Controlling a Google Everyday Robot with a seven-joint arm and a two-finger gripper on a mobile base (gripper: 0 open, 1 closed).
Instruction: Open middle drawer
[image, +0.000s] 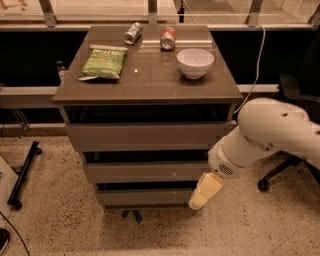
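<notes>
The cabinet has three handleless grey-brown drawer fronts stacked under its top. The middle drawer (145, 171) is the medium one, with a tiny pale speck right of centre, and its front sits in line with the others. The tallest drawer (145, 136) is above it and the smallest drawer (145, 196) is below it. My gripper (204, 192), pale yellow at the end of the white arm (265, 135), hangs pointing down-left by the cabinet's right front corner, level with the lowest drawer and just below the middle drawer's right end.
On the cabinet top (150, 82) lie a green chip bag (102, 63), two cans (132, 33) (168, 38) and a white bowl (195, 62). An office chair base (280, 172) stands at the right. A black stand (25, 172) is on the speckled floor at the left.
</notes>
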